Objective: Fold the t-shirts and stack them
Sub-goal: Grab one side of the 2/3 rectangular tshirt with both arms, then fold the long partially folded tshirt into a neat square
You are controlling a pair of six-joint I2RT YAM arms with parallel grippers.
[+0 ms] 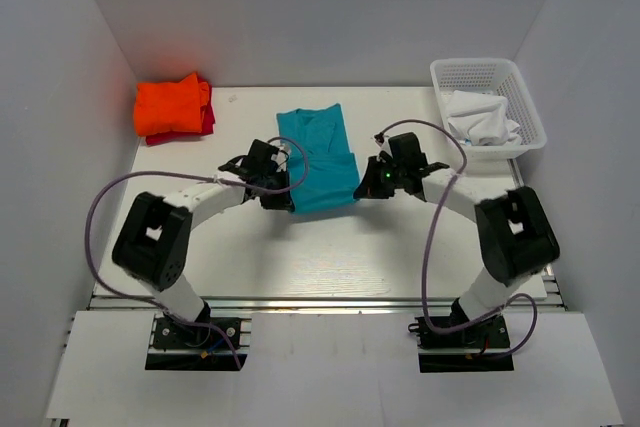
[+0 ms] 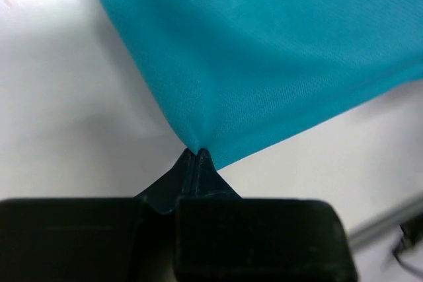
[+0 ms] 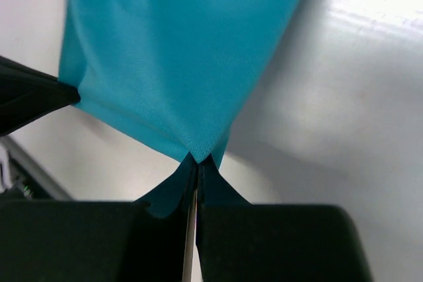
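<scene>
The teal-blue t-shirt (image 1: 318,159) lies partly folded at the table's middle, its near edge lifted. My left gripper (image 1: 281,193) is shut on its near left corner; the left wrist view shows the cloth (image 2: 277,64) pinched at the fingertips (image 2: 197,156). My right gripper (image 1: 366,187) is shut on its near right corner; the right wrist view shows the cloth (image 3: 172,64) pinched at the fingertips (image 3: 197,162). The orange t-shirt (image 1: 172,105) lies folded on the red t-shirt (image 1: 208,119) at the far left.
A white basket (image 1: 520,87) at the far right holds white cloth (image 1: 482,119). White walls enclose the table on three sides. The left gripper's dark tip (image 3: 33,97) shows at the left edge of the right wrist view.
</scene>
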